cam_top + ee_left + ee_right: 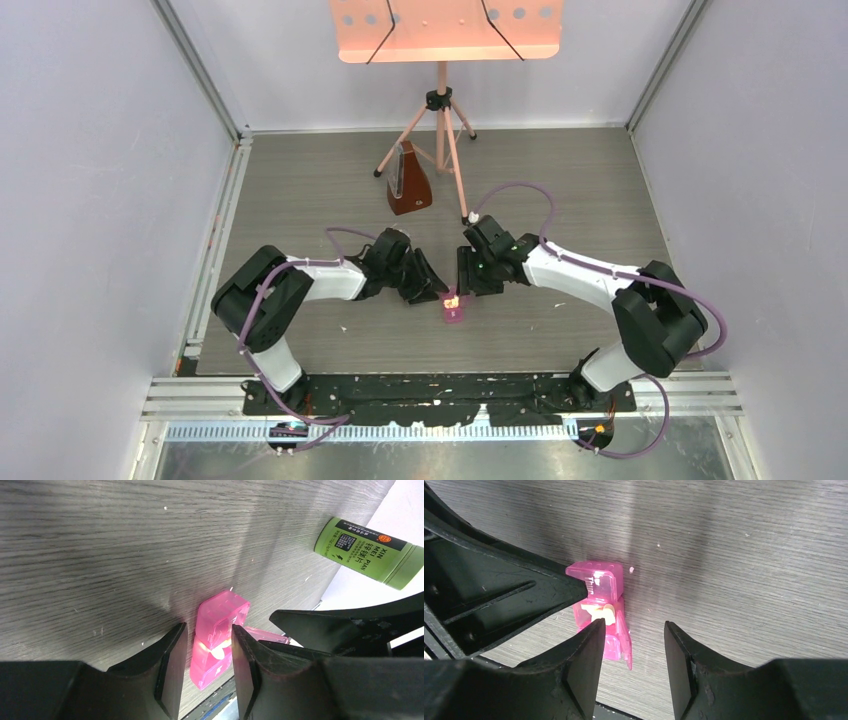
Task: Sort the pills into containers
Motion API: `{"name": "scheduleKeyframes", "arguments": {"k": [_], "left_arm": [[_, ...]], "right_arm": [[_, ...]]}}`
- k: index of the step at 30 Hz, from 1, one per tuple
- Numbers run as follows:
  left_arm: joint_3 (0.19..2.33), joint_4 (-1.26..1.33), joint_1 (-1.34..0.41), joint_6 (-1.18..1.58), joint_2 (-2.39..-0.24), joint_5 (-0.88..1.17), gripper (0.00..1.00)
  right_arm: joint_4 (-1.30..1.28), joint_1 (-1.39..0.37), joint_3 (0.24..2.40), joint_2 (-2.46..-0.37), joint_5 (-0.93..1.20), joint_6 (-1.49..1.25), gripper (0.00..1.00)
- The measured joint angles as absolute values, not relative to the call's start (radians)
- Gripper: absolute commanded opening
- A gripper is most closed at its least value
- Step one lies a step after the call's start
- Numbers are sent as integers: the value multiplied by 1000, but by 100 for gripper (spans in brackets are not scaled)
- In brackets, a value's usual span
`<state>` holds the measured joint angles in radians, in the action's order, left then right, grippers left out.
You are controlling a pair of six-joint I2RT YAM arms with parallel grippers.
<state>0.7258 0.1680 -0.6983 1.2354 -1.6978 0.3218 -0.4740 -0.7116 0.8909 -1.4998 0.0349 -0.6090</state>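
One translucent pink pill box, yellow pills inside, left end effector clamped on it, right end effector apart.

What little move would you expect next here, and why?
Probably the right gripper tips the open lid shut. Yellow pills already lie in that compartment of the pink pill box, the left gripper brackets the box, and the right's fingers are open and empty beside it.
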Motion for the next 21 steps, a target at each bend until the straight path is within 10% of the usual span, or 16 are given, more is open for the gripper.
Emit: {"name": "scheduleKeyframes", "arguments": {"k": [21], "left_arm": [[738, 156, -698, 1253, -1713, 322, 36]], "right_arm": [[-449, -712, 891, -1536, 27, -635, 50]]}}
